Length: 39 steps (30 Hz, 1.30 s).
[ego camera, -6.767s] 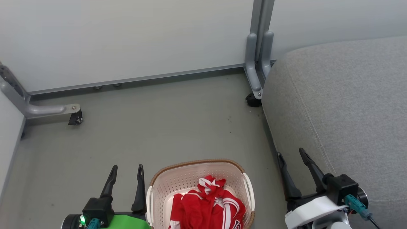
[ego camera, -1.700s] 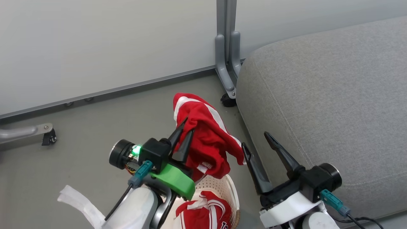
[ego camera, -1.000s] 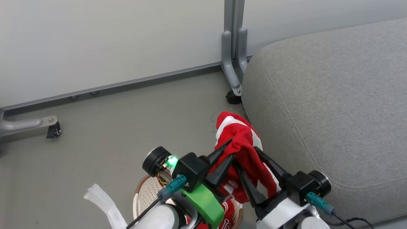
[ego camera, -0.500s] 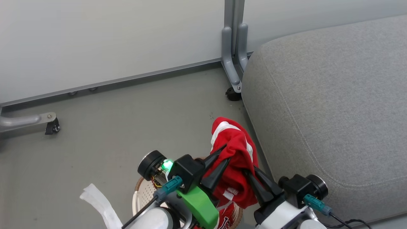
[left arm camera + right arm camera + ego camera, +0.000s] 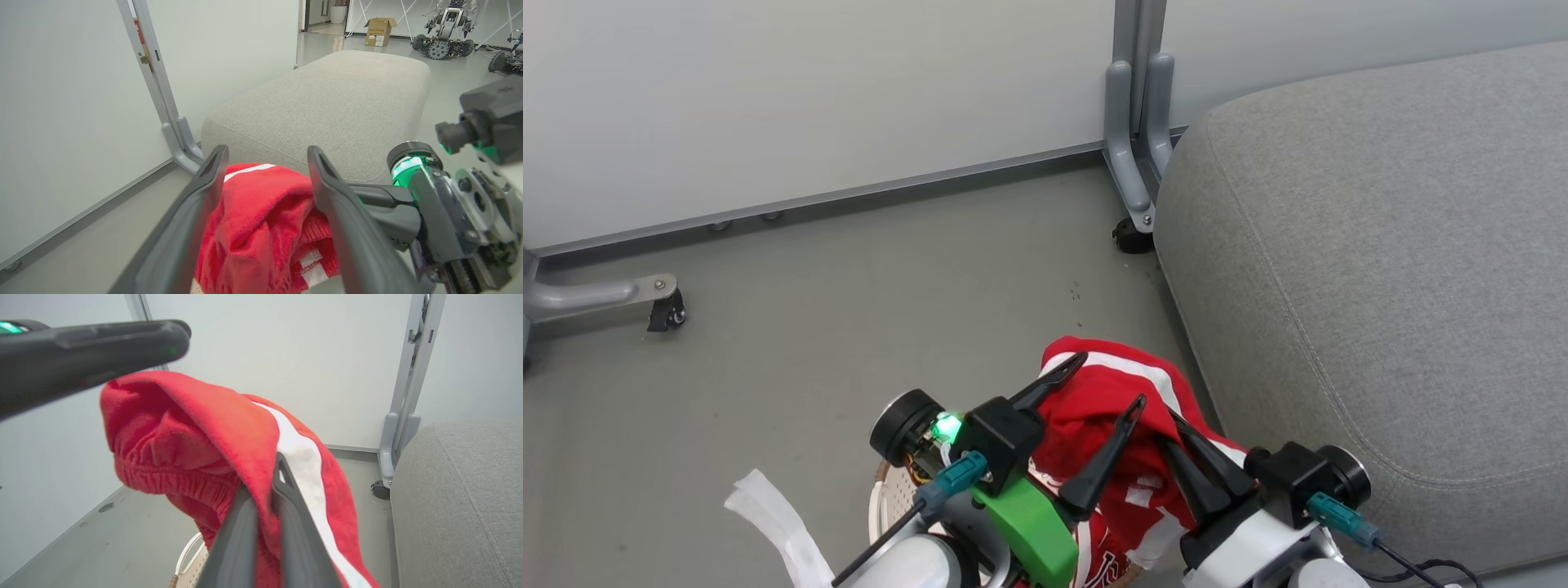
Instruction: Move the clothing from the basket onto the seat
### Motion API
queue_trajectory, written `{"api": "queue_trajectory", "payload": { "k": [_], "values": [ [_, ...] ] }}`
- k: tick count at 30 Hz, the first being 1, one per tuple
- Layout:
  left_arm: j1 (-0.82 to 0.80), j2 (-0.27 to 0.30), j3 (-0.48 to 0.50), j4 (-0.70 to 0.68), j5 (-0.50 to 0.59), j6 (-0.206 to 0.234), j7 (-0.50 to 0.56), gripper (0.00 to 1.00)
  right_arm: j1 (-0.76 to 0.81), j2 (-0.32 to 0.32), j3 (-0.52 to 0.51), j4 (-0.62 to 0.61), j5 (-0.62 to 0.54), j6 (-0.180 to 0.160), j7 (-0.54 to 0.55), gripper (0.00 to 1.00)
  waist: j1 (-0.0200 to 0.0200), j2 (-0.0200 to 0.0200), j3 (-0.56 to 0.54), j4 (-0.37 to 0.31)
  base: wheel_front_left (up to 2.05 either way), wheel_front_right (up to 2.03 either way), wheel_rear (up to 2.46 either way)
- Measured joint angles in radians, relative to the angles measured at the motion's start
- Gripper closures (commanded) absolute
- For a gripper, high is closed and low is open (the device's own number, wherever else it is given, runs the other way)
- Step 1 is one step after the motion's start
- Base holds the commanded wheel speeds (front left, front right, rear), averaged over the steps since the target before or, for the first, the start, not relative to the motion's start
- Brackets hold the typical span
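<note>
Red clothing (image 5: pixel 1094 392): one piece pinched in right jaws, one in basket (image 5: pixel 886 502); left jaws spread.

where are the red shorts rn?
Head view, lower centre: the red shorts hang from the shut right gripper, between the open left gripper's fingers, above the basket and beside the seat's left edge.

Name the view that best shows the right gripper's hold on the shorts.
Right wrist view: the right gripper is shut on the shorts, close up. Head view shows its fingers half buried in cloth; left wrist view has them behind the left gripper.
</note>
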Motion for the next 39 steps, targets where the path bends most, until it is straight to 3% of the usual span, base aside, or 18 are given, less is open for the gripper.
{"api": "queue_trajectory", "payload": {
  "k": [16,26,34,39],
  "values": [
    [0.000,0.007,-0.001,-0.002,-0.010,0.001,-0.002,0.00,-0.002,0.000,-0.003,0.010,0.000,0.000,0.000,1.00,0.0000,0.0000,0.014,-0.004,0.00,0.00,0.00],
    [-0.001,0.030,0.031,0.009,-0.010,0.028,-0.037,0.00,-0.006,0.005,-0.018,0.013,0.004,0.000,0.000,1.00,0.0000,0.0000,0.029,-0.022,0.00,0.00,0.00],
    [0.024,0.027,0.103,0.110,-0.038,0.070,-0.185,0.00,-0.007,0.010,-0.067,0.004,0.006,0.000,0.000,1.00,0.0000,0.0000,0.045,-0.061,0.00,0.00,0.00],
    [0.041,0.023,0.132,0.160,-0.046,0.067,-0.294,0.00,-0.007,0.010,-0.087,-0.014,0.003,0.000,0.000,1.00,0.0000,0.0000,0.059,-0.099,0.00,0.00,0.00]
  ]
}}
